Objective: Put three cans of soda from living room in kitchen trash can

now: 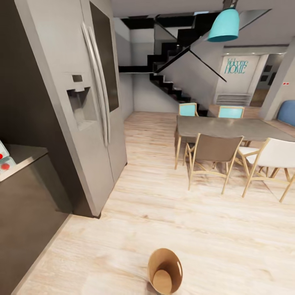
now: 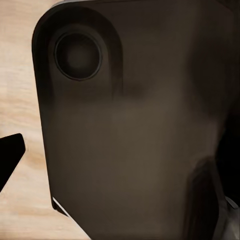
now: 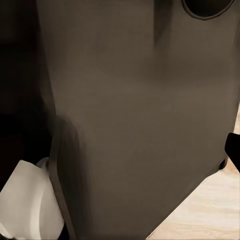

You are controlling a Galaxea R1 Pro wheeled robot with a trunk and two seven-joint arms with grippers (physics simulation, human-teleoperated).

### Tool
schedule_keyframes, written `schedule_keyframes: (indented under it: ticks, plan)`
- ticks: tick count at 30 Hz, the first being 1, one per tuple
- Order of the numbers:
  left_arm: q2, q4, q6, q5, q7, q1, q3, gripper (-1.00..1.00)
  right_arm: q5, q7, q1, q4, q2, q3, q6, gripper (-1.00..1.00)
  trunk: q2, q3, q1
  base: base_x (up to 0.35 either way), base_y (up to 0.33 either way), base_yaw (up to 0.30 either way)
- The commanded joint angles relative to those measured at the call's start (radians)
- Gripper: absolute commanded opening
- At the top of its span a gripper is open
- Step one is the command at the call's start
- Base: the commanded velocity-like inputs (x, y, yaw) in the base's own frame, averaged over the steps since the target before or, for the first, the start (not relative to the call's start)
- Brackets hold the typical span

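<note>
Trash can (image 1: 165,271): copper-brown round bin on the light wood floor (image 1: 213,229), low in the head view, just in front of the robot. It stands upright, its open mouth facing up. The inside shows a round brown bottom; no cans visible in it.

Fridge (image 1: 88,102): grey, two doors with long vertical handles and a dispenser recess, standing to the left. Dark counter (image 1: 24,192) beside it, nearer the robot.

Dining table (image 1: 233,128): grey top, to the right, well apart from the bin. Chairs around it: one taupe (image 1: 216,149), one white (image 1: 275,155), two turquoise on the far side.

Black staircase (image 1: 172,78) beyond; turquoise pendant lamp (image 1: 224,25) above.

Grippers: both wrist views look onto a dark, blurred panel close to the lens, with wood floor at the edges; whether either gripper is open or closed cannot be told.
</note>
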Motion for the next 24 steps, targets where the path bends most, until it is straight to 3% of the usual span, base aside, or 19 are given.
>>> schedule_keyframes:
  ticks: [1, 13, 24]
  plan:
    - [0.000, 0.000, 0.000, 0.000, 0.000, 0.000, 0.000, 1.00, 0.000, 0.000, 0.000, 0.000, 0.000, 0.000, 0.000, 1.00, 0.000, -0.001, 0.000, 0.233, 0.293, 0.000]
    - [-0.001, 0.000, -0.001, -0.001, 0.000, 0.000, 0.000, 1.00, 0.000, 0.000, 0.000, 0.000, 0.000, 0.000, 0.000, 1.00, 0.000, -0.002, 0.000, 0.268, 0.262, 0.000]
    - [-0.003, 0.000, -0.013, -0.002, 0.000, 0.000, -0.001, 1.00, 0.000, 0.000, 0.000, 0.000, 0.000, 0.000, 0.000, 1.00, 0.000, -0.002, 0.000, 0.239, 0.087, -0.051]
